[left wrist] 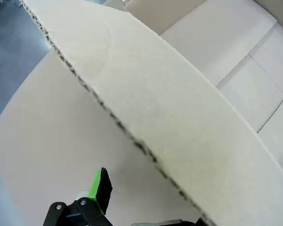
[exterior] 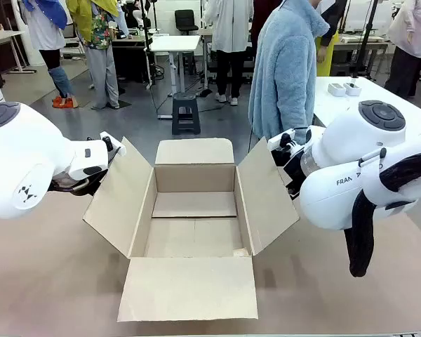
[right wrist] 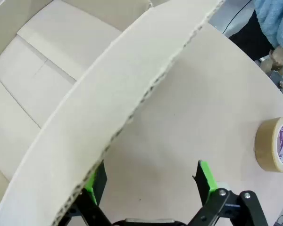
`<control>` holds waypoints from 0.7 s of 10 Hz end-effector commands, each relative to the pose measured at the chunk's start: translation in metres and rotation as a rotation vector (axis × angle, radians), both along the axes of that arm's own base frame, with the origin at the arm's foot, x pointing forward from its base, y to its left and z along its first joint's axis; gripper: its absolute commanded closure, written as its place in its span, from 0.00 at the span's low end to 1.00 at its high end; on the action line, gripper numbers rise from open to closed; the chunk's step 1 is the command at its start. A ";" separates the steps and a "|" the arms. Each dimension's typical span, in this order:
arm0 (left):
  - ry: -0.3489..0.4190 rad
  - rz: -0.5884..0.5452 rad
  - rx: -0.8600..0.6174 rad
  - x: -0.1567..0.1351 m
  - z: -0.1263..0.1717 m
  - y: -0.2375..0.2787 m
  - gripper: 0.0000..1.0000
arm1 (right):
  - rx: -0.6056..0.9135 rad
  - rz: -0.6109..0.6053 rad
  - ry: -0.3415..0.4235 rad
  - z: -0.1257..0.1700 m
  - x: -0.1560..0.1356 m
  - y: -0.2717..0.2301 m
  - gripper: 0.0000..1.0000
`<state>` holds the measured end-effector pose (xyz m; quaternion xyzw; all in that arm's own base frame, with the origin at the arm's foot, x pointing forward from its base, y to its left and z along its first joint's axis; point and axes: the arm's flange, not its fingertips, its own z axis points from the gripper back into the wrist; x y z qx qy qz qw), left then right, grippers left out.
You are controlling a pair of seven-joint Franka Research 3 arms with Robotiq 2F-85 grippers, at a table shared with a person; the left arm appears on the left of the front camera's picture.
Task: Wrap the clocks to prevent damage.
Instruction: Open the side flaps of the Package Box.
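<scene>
Front view: empty brown cardboard box (exterior: pixel 194 210); left pincer (exterior: pixel 107 149) at its 9 o'clock flap, right pincer (right wrist: pixel 151 181) at 3 o'clock, both spread wide. Likely bracing flaps open; next, closing on their edges.

Your left arm (exterior: pixel 21 168) comes in from the left side. Your right arm (exterior: pixel 365 175) comes in from the right. Both bend in toward the middle. Your right gripper (right wrist: pixel 151 181) has its green fingers wide apart. Your left gripper (exterior: pixel 95 181) is spread wide too.

Grey floor (exterior: pixel 224 123) behind, black step stool (exterior: pixel 186 112) mid-room, white tables (exterior: pixel 174 43) farther back, black office chair (exterior: pixel 186 20), several people (exterior: pixel 228 42) standing about.
</scene>
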<state>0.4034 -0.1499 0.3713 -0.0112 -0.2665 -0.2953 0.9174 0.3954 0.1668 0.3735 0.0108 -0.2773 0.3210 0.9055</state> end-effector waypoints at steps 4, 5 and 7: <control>-0.001 -0.001 0.000 0.000 0.000 0.000 0.00 | 0.000 0.000 0.000 0.000 0.000 0.000 0.00; -0.001 -0.001 0.000 0.000 0.000 0.000 0.00 | 0.000 0.000 0.000 0.000 0.000 0.000 0.00; -0.001 -0.001 0.000 0.000 0.000 0.000 0.00 | 0.000 0.000 0.000 0.000 0.000 0.000 0.00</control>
